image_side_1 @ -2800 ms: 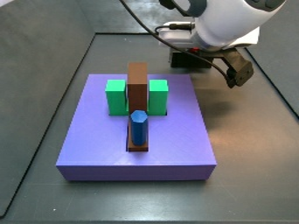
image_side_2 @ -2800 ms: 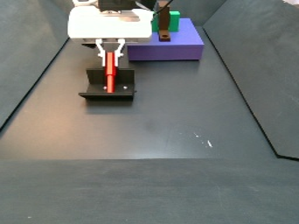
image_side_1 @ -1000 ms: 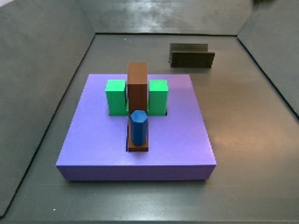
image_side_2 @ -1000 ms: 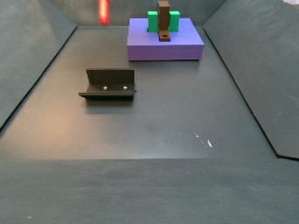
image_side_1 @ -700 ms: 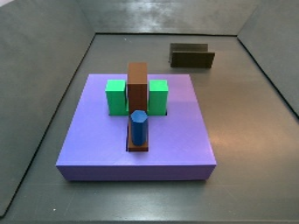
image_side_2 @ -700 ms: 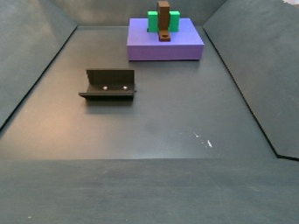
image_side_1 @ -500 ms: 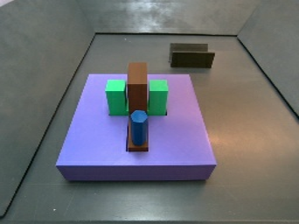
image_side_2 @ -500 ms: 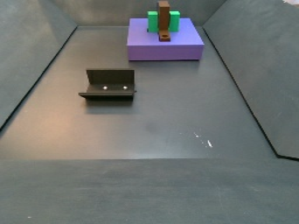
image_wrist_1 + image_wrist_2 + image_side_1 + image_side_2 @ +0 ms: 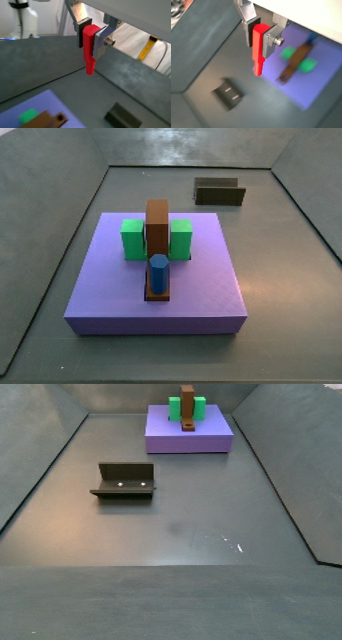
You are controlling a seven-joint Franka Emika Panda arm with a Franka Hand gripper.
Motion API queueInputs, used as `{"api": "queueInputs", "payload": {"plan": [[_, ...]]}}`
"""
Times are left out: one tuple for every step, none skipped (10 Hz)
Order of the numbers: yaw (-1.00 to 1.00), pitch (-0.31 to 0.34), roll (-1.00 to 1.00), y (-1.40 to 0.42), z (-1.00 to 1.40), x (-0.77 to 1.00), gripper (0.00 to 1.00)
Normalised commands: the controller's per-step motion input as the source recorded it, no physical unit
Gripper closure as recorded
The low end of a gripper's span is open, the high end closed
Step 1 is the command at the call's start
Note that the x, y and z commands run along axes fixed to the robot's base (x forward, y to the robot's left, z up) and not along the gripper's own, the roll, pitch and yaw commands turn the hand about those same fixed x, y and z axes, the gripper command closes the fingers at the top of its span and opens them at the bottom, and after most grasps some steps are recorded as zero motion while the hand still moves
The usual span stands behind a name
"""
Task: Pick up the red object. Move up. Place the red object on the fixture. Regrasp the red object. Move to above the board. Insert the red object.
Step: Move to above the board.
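Observation:
My gripper (image 9: pixel 90 36) (image 9: pixel 260 34) is shut on the red object (image 9: pixel 89 50) (image 9: pixel 258 50), a thin bright-red peg hanging down between the dark pads, high above the floor. In both side views the gripper and the peg are out of frame. The purple board (image 9: pixel 160 278) (image 9: pixel 190 432) (image 9: pixel 321 65) carries green blocks (image 9: pixel 132 238), a brown upright bar (image 9: pixel 158 228) and a blue cylinder (image 9: pixel 158 273). The dark fixture (image 9: pixel 219 192) (image 9: pixel 123 481) (image 9: pixel 230 94) (image 9: pixel 123 116) stands bare on the grey floor, away from the board.
Dark walls enclose the grey floor (image 9: pixel 174 524) on several sides. In a wrist view, a corner of the board (image 9: pixel 30 107) shows far below, and white and yellow rig parts (image 9: pixel 150 47) lie beyond the wall.
The gripper has lifted the red object off the fixture and risen out of both side views. The fixture and the board have not moved.

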Motion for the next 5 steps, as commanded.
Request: {"api": "queueInputs", "payload": {"plan": [[-0.02, 0.021, -1.0, -0.18, 0.02, -0.18, 1.0], [-0.02, 0.025, -1.0, -0.05, 0.01, -0.08, 1.0], [-0.02, 0.003, -1.0, -0.03, 0.02, -0.09, 1.0], [0.0, -0.027, -0.89, 0.01, 0.0, -0.08, 1.0], [-0.01, -0.032, -0.75, 0.02, 0.01, -0.07, 1.0]]}}
